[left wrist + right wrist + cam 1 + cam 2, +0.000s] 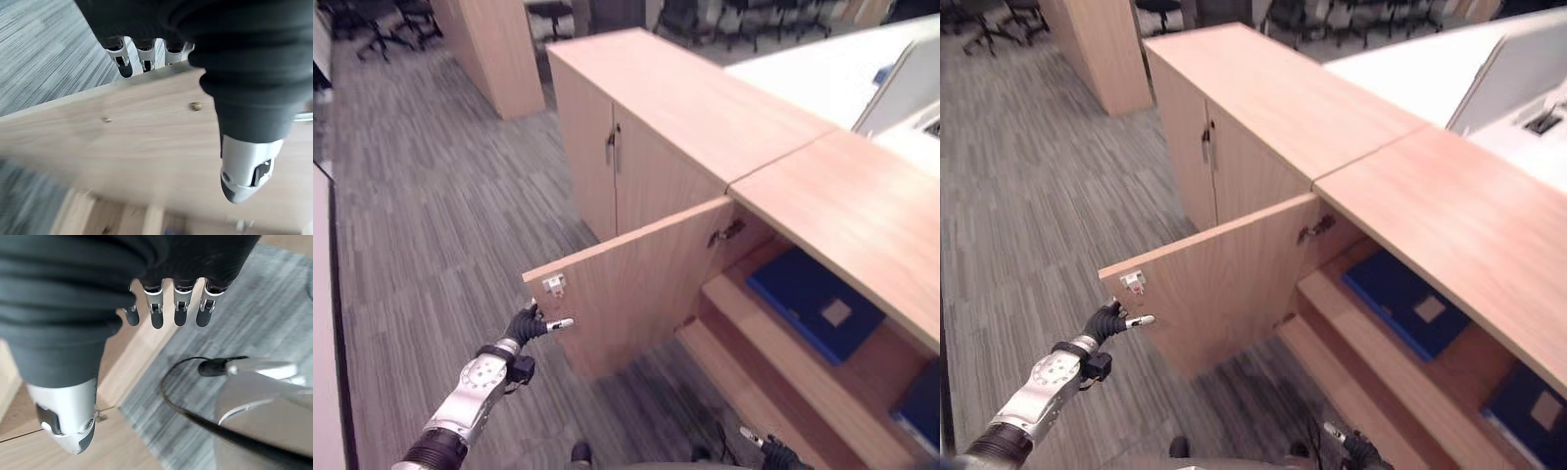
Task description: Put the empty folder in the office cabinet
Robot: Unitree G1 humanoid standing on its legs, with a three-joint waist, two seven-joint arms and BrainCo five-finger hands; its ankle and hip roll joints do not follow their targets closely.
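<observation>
Low at the frame's edge, the right robot hand hangs empty, fingers relaxed. Left robot hand, fingers straight, presses the open door; the blue folder lies shelved (closing remains, I judge).

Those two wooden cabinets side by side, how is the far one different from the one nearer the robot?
The far cabinet has both doors closed; the near cabinet has a door swung open. The far cabinet's inside is hidden; the near cabinet shows shelves with a blue folder lying on one. Nothing touches the far cabinet; the left hand is at the near cabinet's door edge. Both share the same light wood and top height.
</observation>
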